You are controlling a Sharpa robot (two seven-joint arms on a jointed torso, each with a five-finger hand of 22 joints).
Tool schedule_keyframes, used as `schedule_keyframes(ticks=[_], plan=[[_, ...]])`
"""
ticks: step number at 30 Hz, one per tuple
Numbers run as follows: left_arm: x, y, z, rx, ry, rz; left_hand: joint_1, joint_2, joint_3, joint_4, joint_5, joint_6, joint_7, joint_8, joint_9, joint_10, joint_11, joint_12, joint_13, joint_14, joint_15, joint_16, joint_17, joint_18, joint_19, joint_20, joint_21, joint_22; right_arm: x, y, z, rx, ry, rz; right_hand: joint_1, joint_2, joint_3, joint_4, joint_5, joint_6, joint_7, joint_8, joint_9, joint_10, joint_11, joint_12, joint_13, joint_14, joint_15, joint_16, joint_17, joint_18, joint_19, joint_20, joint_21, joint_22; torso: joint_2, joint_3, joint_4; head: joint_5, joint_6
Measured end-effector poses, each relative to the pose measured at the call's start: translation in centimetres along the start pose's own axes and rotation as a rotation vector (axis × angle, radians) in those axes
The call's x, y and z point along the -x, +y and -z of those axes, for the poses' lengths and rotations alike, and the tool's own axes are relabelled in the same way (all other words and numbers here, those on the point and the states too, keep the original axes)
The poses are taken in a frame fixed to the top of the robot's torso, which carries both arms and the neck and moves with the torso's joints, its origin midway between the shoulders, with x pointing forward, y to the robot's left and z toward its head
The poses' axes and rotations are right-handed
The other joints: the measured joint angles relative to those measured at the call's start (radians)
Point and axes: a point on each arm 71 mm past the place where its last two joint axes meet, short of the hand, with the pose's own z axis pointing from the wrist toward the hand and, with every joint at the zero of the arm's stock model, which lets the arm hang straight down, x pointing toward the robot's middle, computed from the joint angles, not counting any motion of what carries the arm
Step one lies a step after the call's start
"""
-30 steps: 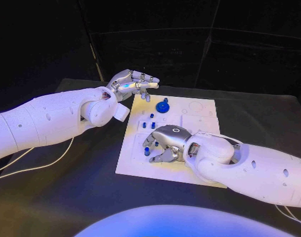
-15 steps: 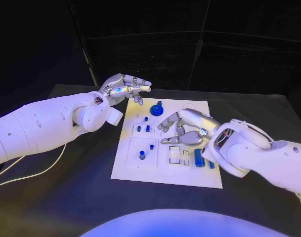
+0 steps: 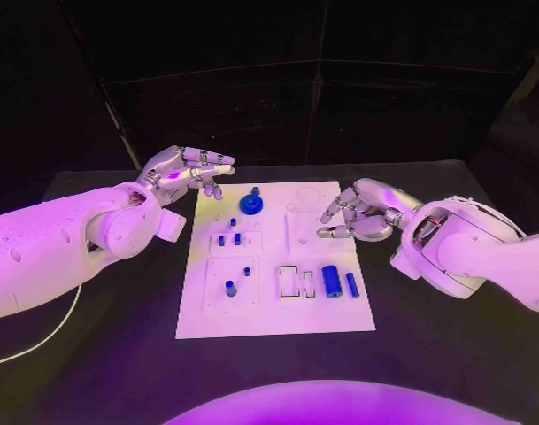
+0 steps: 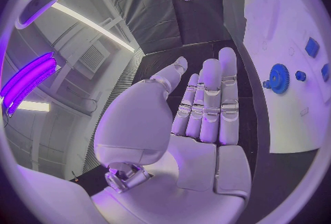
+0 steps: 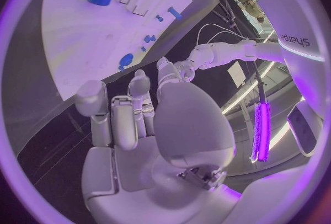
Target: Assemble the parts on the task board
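Observation:
The white task board [image 3: 275, 310] lies in the middle of the black table. A blue gear [image 3: 252, 204] stands near its far edge, and small blue pegs [image 3: 228, 239] sit below it. A thick blue cylinder [image 3: 332, 281] and a thin blue rod [image 3: 350, 283] lie side by side on the board's right half. My left hand [image 3: 190, 170] hovers off the far left corner, fingers apart, holding nothing. At the board's right edge, my right hand [image 3: 358, 212] is also empty with loosely spread fingers. In the wrist views the left hand [image 4: 203, 108] and right hand [image 5: 134, 119] show bare palms.
Another blue peg [image 3: 231, 288] stands in the board's near left block. White rectangular frames [image 3: 297, 282] lie left of the cylinder. Black table [image 3: 103, 354] surrounds the board, with dark curtains behind. A white cable [image 3: 34, 341] trails under my left arm.
My right hand has lifted off the board's near middle and moved to its right edge, uncovering the cylinder and rod. The left hand stays by the far left corner. The camera has shifted.

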Motion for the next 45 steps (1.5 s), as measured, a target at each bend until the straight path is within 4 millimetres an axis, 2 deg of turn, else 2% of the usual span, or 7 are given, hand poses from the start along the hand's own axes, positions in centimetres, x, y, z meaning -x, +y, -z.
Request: schedule_keyframes(ticks=[4, 8, 12, 20, 23, 35, 45], plan=[[0.0, 0.0, 0.1, 0.001, 0.001, 0.0, 0.0, 0.0, 0.0, 0.0, 0.0, 0.0, 0.0, 0.0, 0.0, 0.0, 0.0, 0.0, 0.0, 0.0, 0.0, 0.0, 0.0, 0.0, 0.0, 0.0, 0.0, 0.0, -1.1, -1.0, 0.9, -0.074, 0.019, 0.023, -0.013, 0.007, -0.033, 0.027, 0.022, -0.016, 0.001, 0.012, 0.007, 0.018, 0.003, 0.067, 0.104, 0.0, 0.0, 0.02, 0.004, 0.0, 0.003, 0.003, 0.004, 0.016, -0.001, -0.0002, -0.0027, -0.009, 0.001], [-0.1, 0.0, 0.1, 0.0, 0.003, 0.001, 0.0, 0.0, 0.0, 0.0, 0.0, 0.0, 0.0, 0.0, 0.0, 0.0, 0.0, 0.0, 0.0, 0.0, 0.0, 0.0, 0.0, 0.0, 0.0, 0.0, 0.0, 0.0, -2.6, -1.9, 1.8, -0.147, 0.048, 0.054, -0.026, -0.001, -0.056, 0.05, 0.042, -0.031, 0.005, 0.019, 0.011, 0.018, 0.003, 0.085, 0.142, 0.0, 0.0, 0.022, 0.004, 0.0, 0.003, 0.003, 0.004, 0.017, -0.003, -0.0012, -0.0074, -0.012, 0.001], [-0.2, 0.0, 0.1, 0.0, 0.005, 0.002, 0.0, 0.0, 0.0, 0.0, 0.0, 0.0, 0.0, 0.0, 0.0, 0.0, 0.0, 0.0, 0.0, 0.0, 0.0, 0.0, 0.0, 0.0, 0.0, 0.0, 0.0, 0.0, -3.4, -2.2, 2.2, -0.194, 0.057, 0.09, -0.035, 0.001, -0.065, 0.052, 0.042, -0.036, 0.007, 0.026, 0.013, 0.018, 0.003, 0.09, 0.156, 0.0, 0.0, 0.024, 0.004, 0.0, 0.003, 0.003, 0.004, 0.017, -0.006, -0.0024, -0.0106, -0.013, -0.001], [-0.1, 0.0, 0.2, 0.0, 0.004, 0.001, 0.0, 0.0, 0.0, 0.0, 0.0, 0.0, 0.0, 0.0, 0.0, 0.0, 0.0, 0.0, 0.0, 0.0, 0.0, 0.0, 0.0, 0.0, 0.0, 0.0, -0.004, 0.0, -4.4, -2.4, 2.4, -0.226, 0.073, 0.147, -0.048, -0.004, -0.076, 0.054, 0.042, -0.04, 0.005, 0.031, 0.016, 0.018, 0.003, 0.094, 0.168, 0.0, 0.0, 0.028, 0.004, 0.0, 0.006, 0.006, 0.004, 0.016, -0.006, -0.0035, -0.0107, -0.014, -0.001], [-0.1, 0.0, 0.3, 0.0, 0.004, 0.001, 0.0, 0.0, 0.0, 0.0, 0.0, 0.0, 0.0, 0.0, 0.0, 0.0, 0.0, 0.0, 0.0, 0.0, 0.0, 0.0, -0.001, 0.0, 0.0, 0.0, -0.004, -0.001, -4.8, -2.3, 2.3, -0.227, 0.088, 0.159, -0.057, -0.003, -0.084, 0.053, 0.032, -0.04, 0.005, 0.042, 0.019, 0.024, 0.008, 0.106, 0.185, 0.0, 0.0, 0.028, 0.004, 0.0, 0.006, 0.006, 0.008, 0.019, -0.006, -0.0035, -0.0108, -0.013, -0.003], [0.0, 0.0, 0.3, 0.001, 0.002, 0.001, 0.0, 0.0, 0.0, 0.0, 0.0, 0.0, 0.0, 0.0, 0.0, 0.0, 0.0, 0.0, 0.0, 0.0, 0.0, 0.0, -0.001, 0.0, 0.0, 0.0, -0.004, -0.001, -6.3, -2.0, 1.8, -0.224, 0.139, 0.186, -0.061, 0.001, -0.084, 0.053, 0.021, -0.04, 0.005, 0.054, 0.025, 0.041, 0.004, 0.128, 0.228, 0.0, 0.0, 0.032, 0.004, 0.0, 0.006, 0.006, 0.012, 0.03, -0.006, -0.0035, -0.0123, -0.01, -0.005], [0.0, 0.0, 0.3, 0.002, 0.002, 0.001, 0.0, 0.0, 0.0, 0.0, 0.0, 0.0, 0.0, 0.0, 0.0, 0.0, 0.0, 0.0, 0.0, 0.0, 0.0, 0.0, -0.001, 0.0, 0.0, 0.0, -0.004, -0.001, -7.3, -2.2, 1.3, -0.23, 0.17, 0.199, -0.061, 0.001, -0.084, 0.053, 0.021, -0.04, 0.005, 0.054, 0.026, 0.049, 0.004, 0.134, 0.24, 0.0, 0.0, 0.036, 0.004, 0.001, 0.01, 0.01, 0.013, 0.034, -0.006, -0.0035, -0.0113, 0.0, -0.002]])
